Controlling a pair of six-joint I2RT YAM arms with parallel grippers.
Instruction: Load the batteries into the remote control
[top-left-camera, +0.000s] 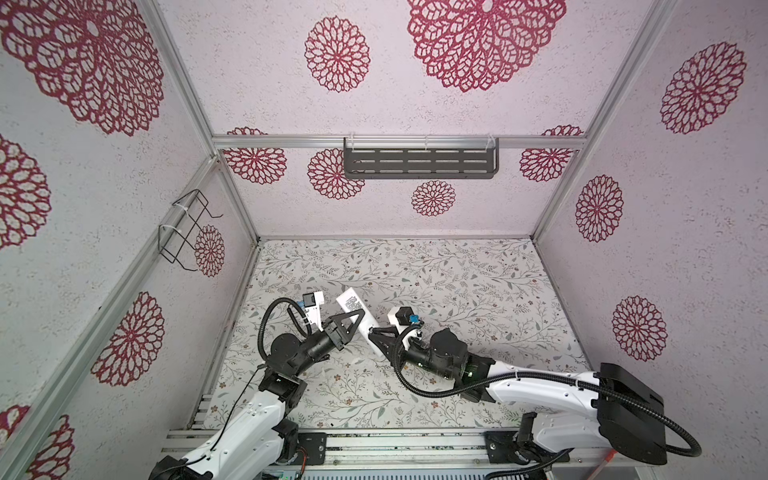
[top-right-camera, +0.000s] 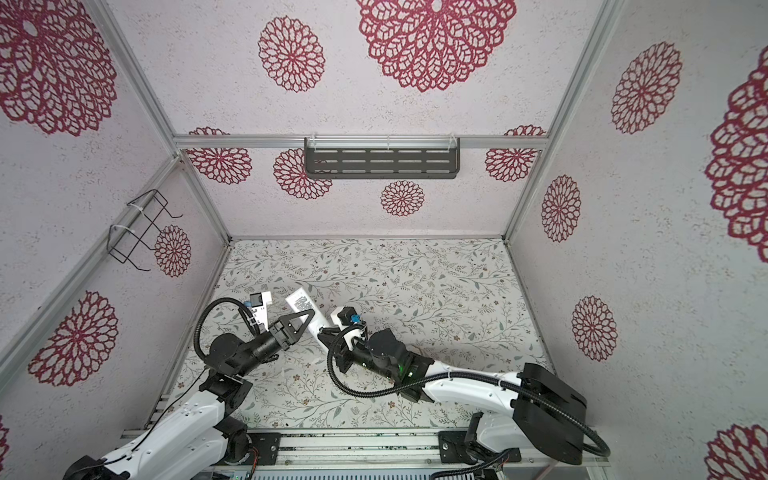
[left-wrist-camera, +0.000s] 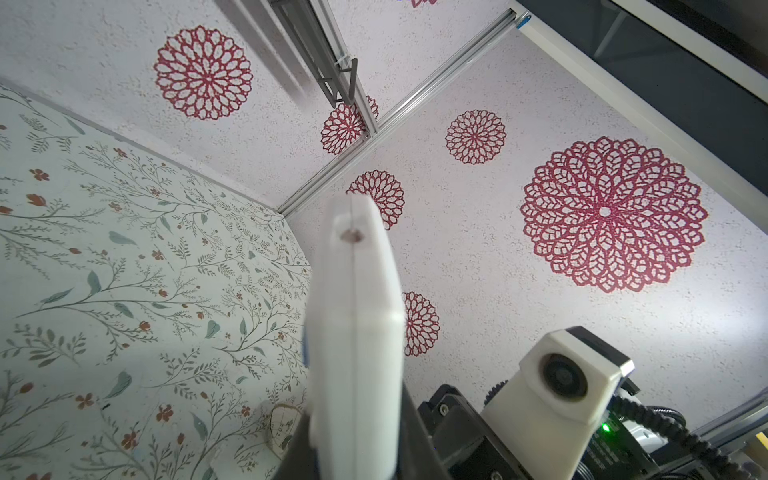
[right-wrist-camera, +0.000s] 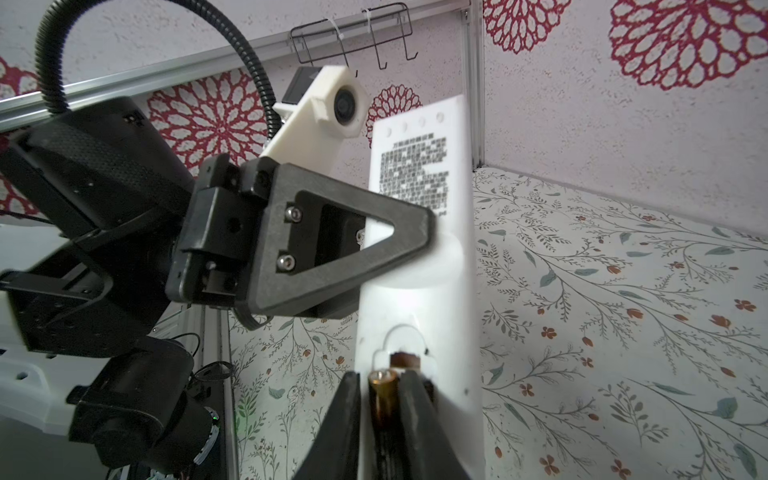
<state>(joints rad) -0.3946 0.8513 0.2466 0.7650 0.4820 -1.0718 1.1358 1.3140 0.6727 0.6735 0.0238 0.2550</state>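
The remote control (top-left-camera: 352, 304) (top-right-camera: 300, 302) is a long white bar held above the mat, plain back up with its printed sticker (right-wrist-camera: 415, 170) showing. My left gripper (top-left-camera: 354, 323) (top-right-camera: 308, 314) (right-wrist-camera: 428, 235) is shut on the remote's middle. In the left wrist view the remote (left-wrist-camera: 357, 332) rises edge-on from between the jaws. One of the batteries (right-wrist-camera: 384, 399), dark with a gold end, lies in the open bay at the remote's near end. My right gripper (top-left-camera: 372, 331) (top-right-camera: 321, 331) (right-wrist-camera: 380, 374) is opening around it, its gold end next to the bay's brown contact (right-wrist-camera: 405, 359).
A dark slotted shelf (top-left-camera: 419, 162) hangs on the back wall and a black wire rack (top-left-camera: 187, 228) on the left wall. A small clear piece with markings (left-wrist-camera: 286, 428) lies on the floral mat (top-left-camera: 457, 282) below the remote. Both arms meet at the mat's left-centre.
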